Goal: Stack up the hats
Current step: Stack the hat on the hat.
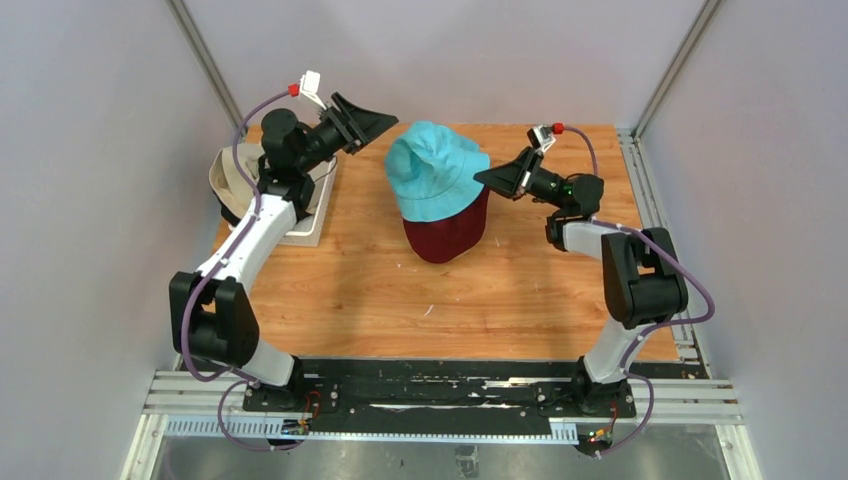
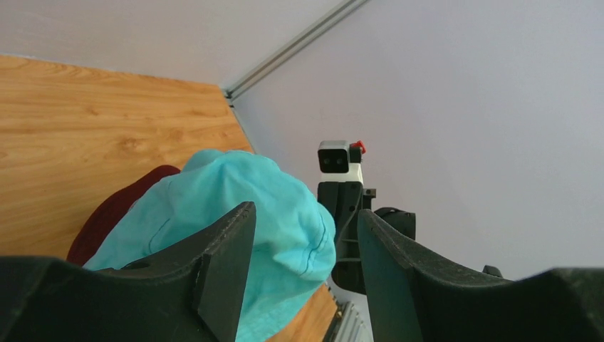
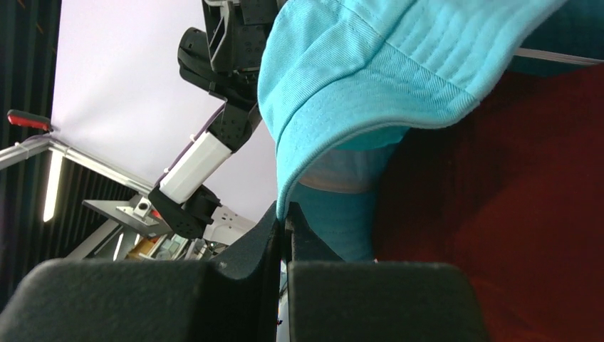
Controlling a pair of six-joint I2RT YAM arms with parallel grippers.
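A teal hat (image 1: 432, 168) sits over a maroon hat (image 1: 447, 235) in the middle of the table, tilted so the maroon one shows below it. My right gripper (image 1: 487, 179) is at the teal hat's right side, shut on its brim. In the right wrist view the jaws (image 3: 283, 212) pinch the brim edge of the teal hat (image 3: 370, 64), with the maroon hat (image 3: 513, 206) behind. My left gripper (image 1: 386, 124) hangs open just left of the teal hat, nothing between its fingers. In the left wrist view, the gripper (image 2: 306, 224) stands in front of the teal hat (image 2: 278, 206). A beige hat (image 1: 226, 186) lies at the left.
A white basket (image 1: 308, 226) stands at the table's left edge under my left arm, with the beige hat in it. Grey enclosure walls close in on the left, back and right. A metal rail (image 1: 637, 180) runs along the right edge.
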